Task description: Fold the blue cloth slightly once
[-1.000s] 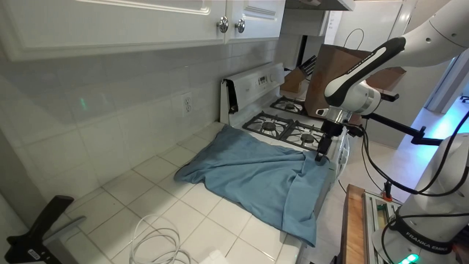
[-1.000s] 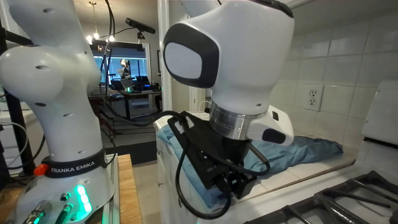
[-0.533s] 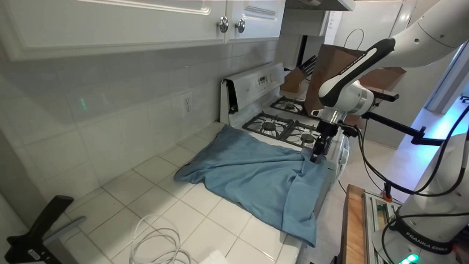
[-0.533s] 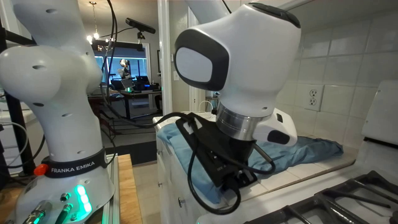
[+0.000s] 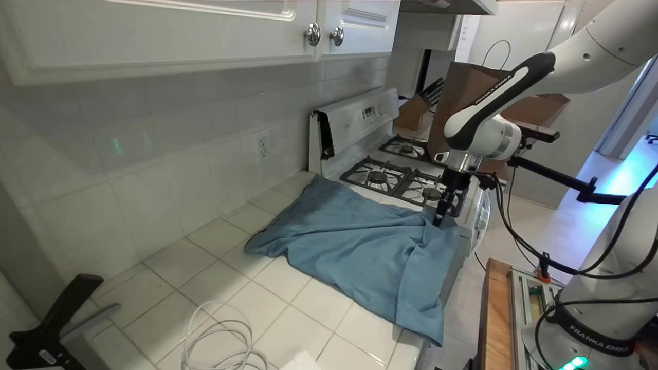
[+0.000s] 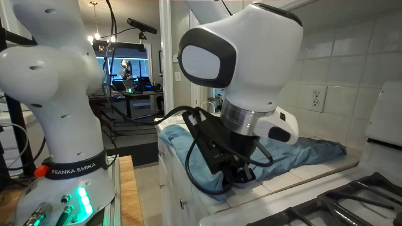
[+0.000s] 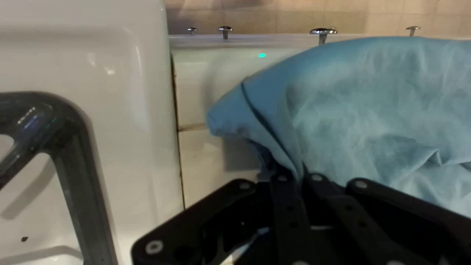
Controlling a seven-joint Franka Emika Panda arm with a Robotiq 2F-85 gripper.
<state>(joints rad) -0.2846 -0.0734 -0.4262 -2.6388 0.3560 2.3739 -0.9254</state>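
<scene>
Tiled counter | claw pinching blue cloth | held end farther from stove than before

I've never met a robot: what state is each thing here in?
Blue cloth, wrinkled, partly overhanging the tiled counter
Gripper, shut on the blue cloth
Upper cabinet doors, shut
Gas burners, no flame visible
Wall outlet, nothing plugged in
Robot base lights, glowing green
Brown paper bag, upright
White cable, coiled
Hanging lamp, lit
</scene>
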